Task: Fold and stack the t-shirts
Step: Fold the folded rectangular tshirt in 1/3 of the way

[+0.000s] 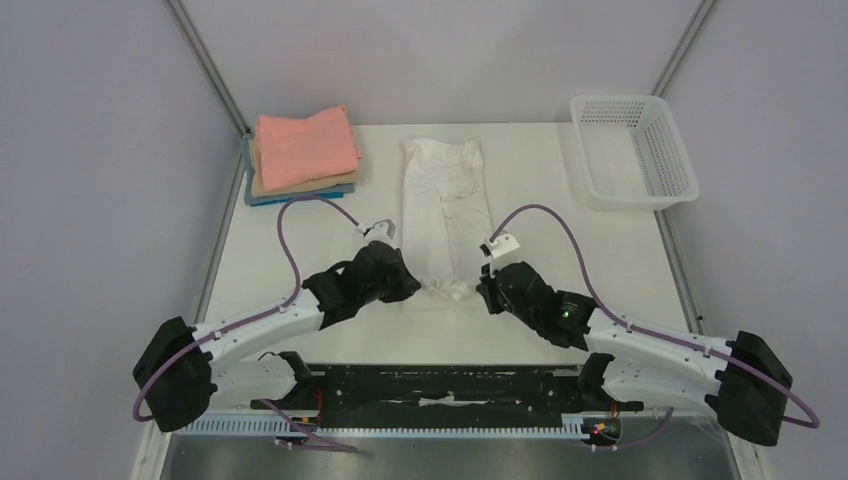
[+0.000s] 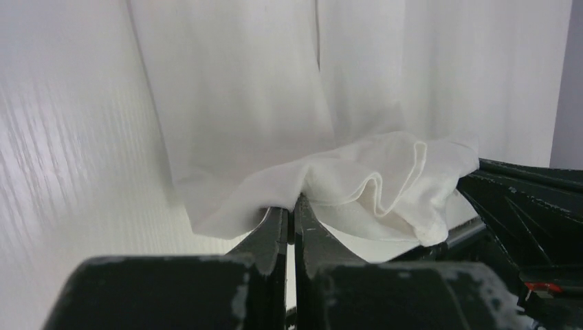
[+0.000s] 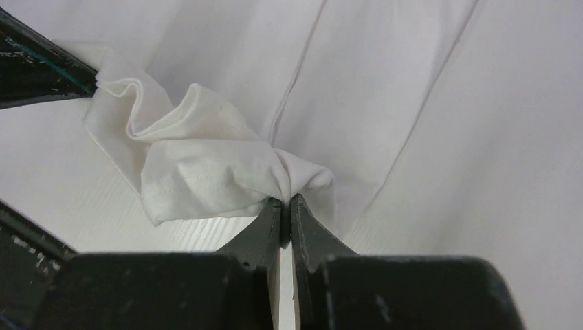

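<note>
The white t-shirt [image 1: 443,202] lies folded into a long narrow strip down the middle of the table, collar end far, hem end near and bunched. My left gripper [image 1: 418,284] is shut on the left side of the bunched hem [image 2: 357,182]. My right gripper [image 1: 481,284] is shut on the right side of the hem [image 3: 206,165]. The two grippers are close together at the shirt's near end. A folded stack sits at the far left: a salmon-pink t-shirt [image 1: 304,146] on top, a tan one [image 1: 300,186] under it and a blue one [image 1: 262,198] at the bottom.
A white plastic mesh basket [image 1: 631,150] stands at the far right corner. The white table [image 1: 600,260] is bounded by grey walls left and right. The black rail of the arm bases [image 1: 440,385] runs along the near edge.
</note>
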Available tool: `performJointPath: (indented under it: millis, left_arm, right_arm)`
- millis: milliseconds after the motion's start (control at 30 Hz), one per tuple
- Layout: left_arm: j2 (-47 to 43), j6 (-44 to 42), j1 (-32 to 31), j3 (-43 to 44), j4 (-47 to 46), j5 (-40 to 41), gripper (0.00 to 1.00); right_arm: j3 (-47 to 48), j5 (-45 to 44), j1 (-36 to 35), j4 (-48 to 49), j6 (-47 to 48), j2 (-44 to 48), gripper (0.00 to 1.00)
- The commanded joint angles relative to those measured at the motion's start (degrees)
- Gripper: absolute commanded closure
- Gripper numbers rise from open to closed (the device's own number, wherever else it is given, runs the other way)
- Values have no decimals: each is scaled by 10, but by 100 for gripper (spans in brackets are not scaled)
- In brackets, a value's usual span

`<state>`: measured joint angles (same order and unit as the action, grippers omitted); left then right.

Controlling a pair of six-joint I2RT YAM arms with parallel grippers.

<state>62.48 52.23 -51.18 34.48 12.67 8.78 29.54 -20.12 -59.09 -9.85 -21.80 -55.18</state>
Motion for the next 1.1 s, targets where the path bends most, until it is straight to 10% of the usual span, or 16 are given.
performJointPath:
  millis: [0, 833, 1067]
  left_arm:
    - [63, -74, 56, 75, -38, -4, 98]
    - [424, -130, 227, 362, 5, -75, 97]
    - [451, -117, 261, 394, 20, -80, 30]
  right_arm:
    - [52, 6, 62, 93, 52, -51, 97]
    - [221, 199, 310, 251, 131, -390, 89]
    - [275, 221, 346, 256, 105, -455, 22]
